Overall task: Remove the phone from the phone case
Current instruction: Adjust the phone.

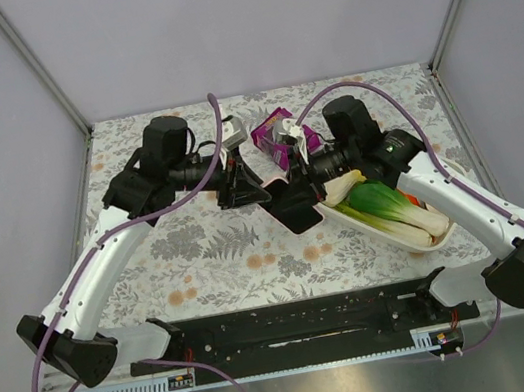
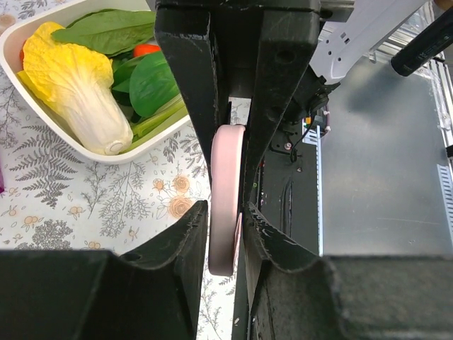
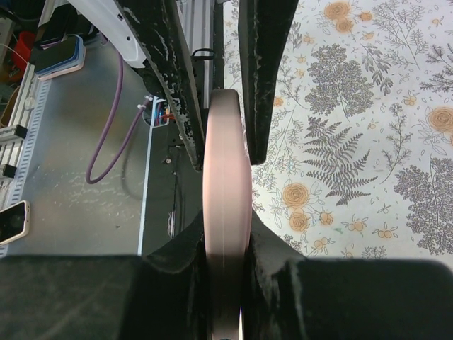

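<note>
- Left gripper (image 2: 225,212) is closed on one end of the pink phone case (image 2: 226,163)
- Right gripper (image 3: 226,234) clamps the other end of it
- The phone case is held between both arms above the flowered table (image 1: 202,257), just beside the white vegetable dish (image 1: 397,243)

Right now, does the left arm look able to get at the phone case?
Yes, it seems so: the left gripper has the pink edge of the phone case between its fingers, apparently pressed on both sides. The right gripper holds the opposite end, leaving this end free.
</note>
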Available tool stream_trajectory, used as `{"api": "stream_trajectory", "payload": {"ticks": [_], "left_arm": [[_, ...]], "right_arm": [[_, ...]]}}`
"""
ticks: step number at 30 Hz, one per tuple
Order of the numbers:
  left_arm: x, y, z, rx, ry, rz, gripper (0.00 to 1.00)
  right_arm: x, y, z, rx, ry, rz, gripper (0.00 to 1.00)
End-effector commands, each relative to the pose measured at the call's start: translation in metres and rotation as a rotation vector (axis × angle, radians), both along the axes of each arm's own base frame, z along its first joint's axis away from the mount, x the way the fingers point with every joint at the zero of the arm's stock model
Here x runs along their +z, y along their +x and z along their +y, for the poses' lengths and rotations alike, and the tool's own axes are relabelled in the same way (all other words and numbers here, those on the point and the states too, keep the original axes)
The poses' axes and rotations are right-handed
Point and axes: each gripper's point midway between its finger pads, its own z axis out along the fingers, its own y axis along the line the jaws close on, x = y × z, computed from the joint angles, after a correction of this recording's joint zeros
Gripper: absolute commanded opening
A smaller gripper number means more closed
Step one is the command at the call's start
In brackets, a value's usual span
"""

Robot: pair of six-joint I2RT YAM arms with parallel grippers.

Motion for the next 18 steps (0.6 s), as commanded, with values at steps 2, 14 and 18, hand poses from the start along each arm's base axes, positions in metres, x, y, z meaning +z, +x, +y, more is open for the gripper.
{"api": "stream_trajectory", "payload": {"ticks": [2,14,18], "left_arm": [[0.016,-0.005,-0.006,-0.057,-0.056,-0.039,0.31],[0.001,-0.019,-0.014,-0.116,-0.031,-0.007,0.18],[0.003,-0.019,-0.015,-0.118,-0.035,-0.002,0.00]], "right_arm": [[0.016,-0.005,0.005,0.039,0.051,-0.047,0.00],[0.021,-0.004,0.005,0.031,0.057,-0.057,0.00],[0.018,-0.004,0.005,0.027,0.051,-0.055,0.00]]}}
